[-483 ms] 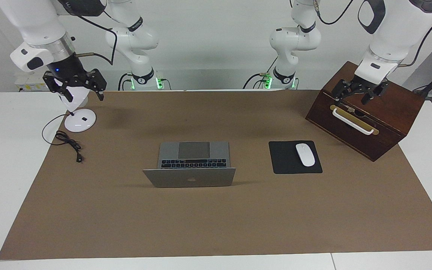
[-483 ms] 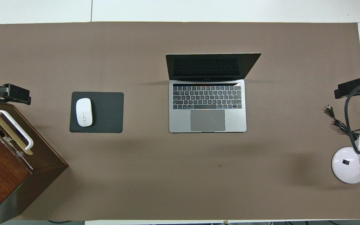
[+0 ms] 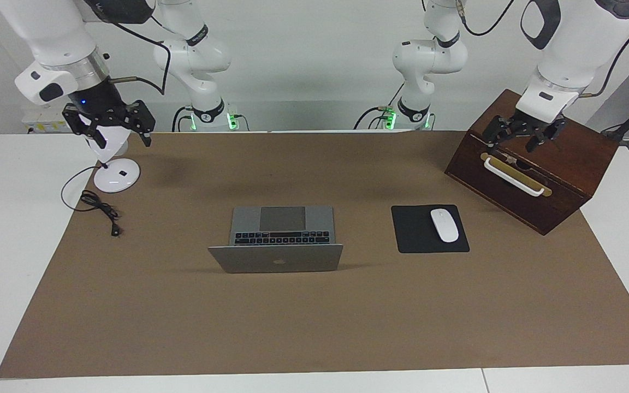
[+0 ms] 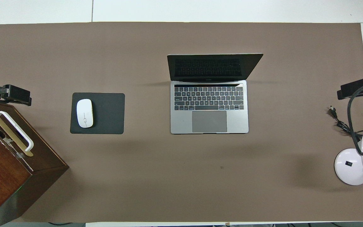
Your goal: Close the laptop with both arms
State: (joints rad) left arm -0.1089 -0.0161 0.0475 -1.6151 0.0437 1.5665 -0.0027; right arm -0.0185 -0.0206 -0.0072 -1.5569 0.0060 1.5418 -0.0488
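Facing view first: the laptop [image 3: 277,240] stands open in the middle of the brown mat [image 3: 314,327], its lid tilted back past upright with the logo toward the camera, and nothing touches it. The right gripper [image 3: 108,124] hangs with its fingers spread apart over the white lamp base [image 3: 116,176] at the right arm's end of the table, while the left gripper [image 3: 522,134], fingers also apart, hovers over the wooden box [image 3: 533,164] at the left arm's end (both well apart from the lid they must fold). Judging from that, each arm has a long sweep inward, and the risks I see are the right one snagging the lamp or its loose cable [image 3: 99,210], and the left one clipping the box handle or the mouse [image 3: 444,224] on its pad. Overhead view: the laptop [image 4: 209,107] sits square with the dark screen farther from the robots than the keyboard. If one gripper reaches the lid's top edge before the other, the uneven push would likely twist the hinge or slide the whole machine across the mat; pressing too fast could slam the screen down.
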